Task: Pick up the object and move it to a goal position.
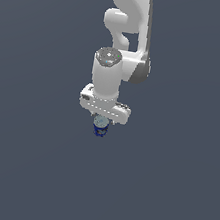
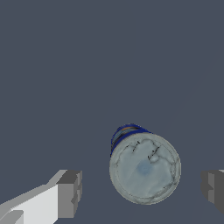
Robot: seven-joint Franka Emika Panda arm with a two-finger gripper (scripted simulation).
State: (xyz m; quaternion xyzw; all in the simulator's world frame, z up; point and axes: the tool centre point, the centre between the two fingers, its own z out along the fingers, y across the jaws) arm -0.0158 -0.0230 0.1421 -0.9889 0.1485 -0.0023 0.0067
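Observation:
The object is a small dark blue can (image 1: 100, 125) with a pale silvery-grey top, standing upright on the flat grey floor. In the exterior view it shows just under the white hand of my arm. In the wrist view the can (image 2: 144, 168) is seen from above, between my two grey fingertips (image 2: 70, 194). My gripper (image 2: 142, 190) is open, with the jaws wide on either side of the can and a gap to each. In the exterior view my gripper (image 1: 101, 120) is low over the can, its fingers mostly hidden by the hand.
A plain dark grey floor (image 1: 21, 168) fills both views. Nothing else shows on it. No goal marker is in view.

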